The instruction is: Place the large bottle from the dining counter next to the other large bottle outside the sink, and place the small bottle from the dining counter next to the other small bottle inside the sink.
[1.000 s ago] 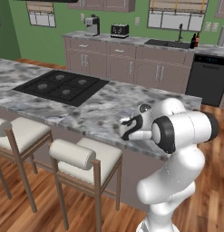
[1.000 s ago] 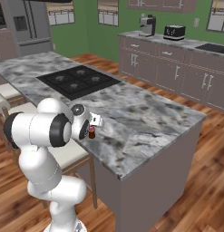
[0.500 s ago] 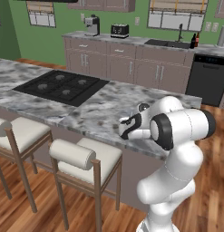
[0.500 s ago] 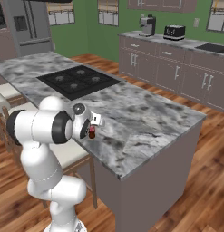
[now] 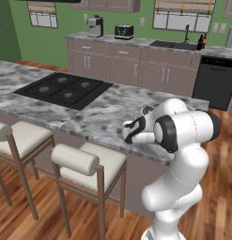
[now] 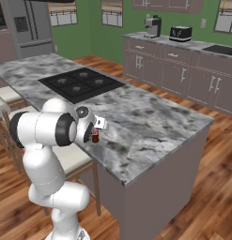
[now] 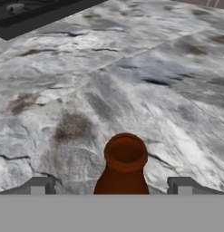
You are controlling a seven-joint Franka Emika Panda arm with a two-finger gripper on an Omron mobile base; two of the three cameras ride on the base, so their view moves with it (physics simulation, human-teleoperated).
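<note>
Nearest the base stand two stools with cream cushions, tucked under the front edge of the marble desk. Just over that edge, the gripper sits low above the stone. Its jaws are spread wide, one finger on each side of a small brown bottle, with clear gaps between the tips and the glass, so nothing is gripped. The bottle stands upright on the desk, its open neck seen from above in the hand view. In the right base view the same bottle shows as a small dark red shape just beside the white hand, near the desk's front edge. Farther along the desk lies a black stovetop, well apart from the bottle. Beyond, against the green wall, runs a row of grey cabinets with a coffee maker, a toaster, a sink with two dark bottles beside it, and a dishwasher.
</note>
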